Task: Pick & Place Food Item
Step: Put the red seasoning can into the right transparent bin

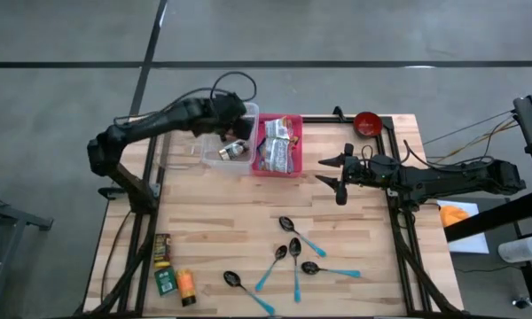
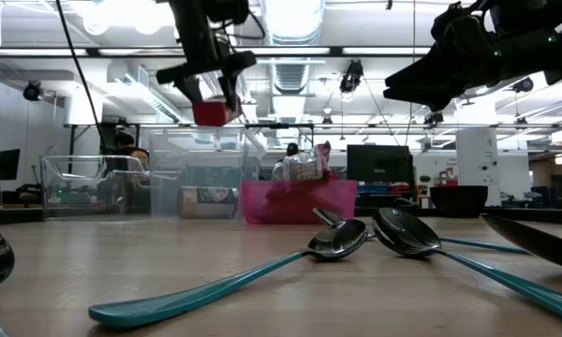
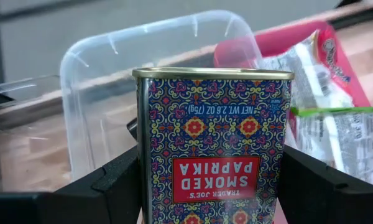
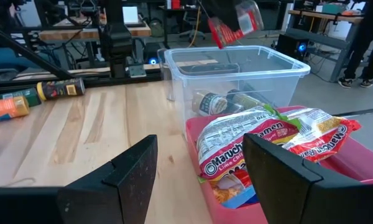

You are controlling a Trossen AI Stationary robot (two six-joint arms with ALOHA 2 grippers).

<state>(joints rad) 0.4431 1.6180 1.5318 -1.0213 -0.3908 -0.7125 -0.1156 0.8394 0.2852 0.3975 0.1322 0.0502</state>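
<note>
A patterned tin of smoked paprika (image 3: 214,143) hangs above the clear plastic bin (image 1: 215,149) at the table's far left, with my left gripper (image 1: 233,124) shut on it. From table height the tin (image 2: 211,112) shows red, well above the tabletop. The right wrist view shows the tin (image 4: 236,23) over the bin's open top (image 4: 236,59). Jars (image 4: 214,101) lie in the bin. Beside it stands a pink bin (image 1: 279,167) holding ramen packets (image 4: 248,140). My right gripper (image 1: 330,174) waits open, right of the pink bin, touching nothing. My left gripper pinches the tin by its two opposite sides (image 3: 146,180), one finger (image 3: 112,186) on each side. The fingers slant down from the table's left. The tin is lifted clear above the clear bin, its gold-rimmed end (image 3: 214,73) pointing away from the wrist.
Several teal-handled spoons (image 1: 293,257) lie on the near middle of the table. Spice bottles (image 1: 173,270) lie at the near left. A red bowl (image 1: 366,122) sits at the far right corner. Bare wood stretches between the bins and the spoons.
</note>
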